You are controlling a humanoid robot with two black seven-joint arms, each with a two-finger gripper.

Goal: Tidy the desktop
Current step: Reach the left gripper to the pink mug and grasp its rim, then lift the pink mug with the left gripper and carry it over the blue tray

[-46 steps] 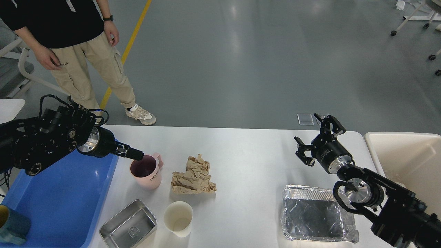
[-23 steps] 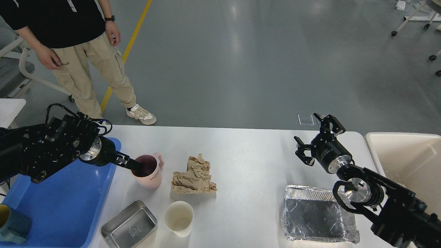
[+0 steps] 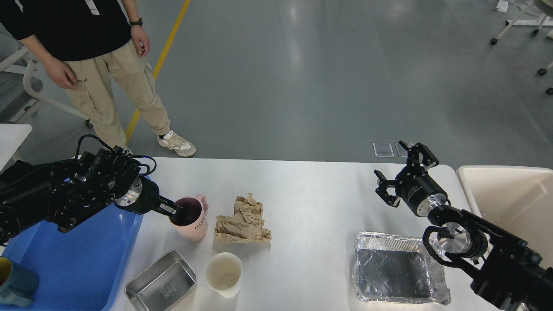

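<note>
The white, rounded-cornered desktop (image 3: 311, 194) lies flat, cluttered across its surface.

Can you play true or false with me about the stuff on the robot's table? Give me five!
1. The left gripper is reaching into the pink mug. True.
2. The crumpled brown paper lies inside the foil tray. False: it lies on the desktop, just right of the pink mug, far from the foil tray.
3. The white paper cup stands upright and looks empty. True.
4. The right gripper is holding the foil tray. False: it is open in the air, holding nothing.
5. The metal container sits in the blue tray. False: it sits on the desktop beside the blue tray.
</note>
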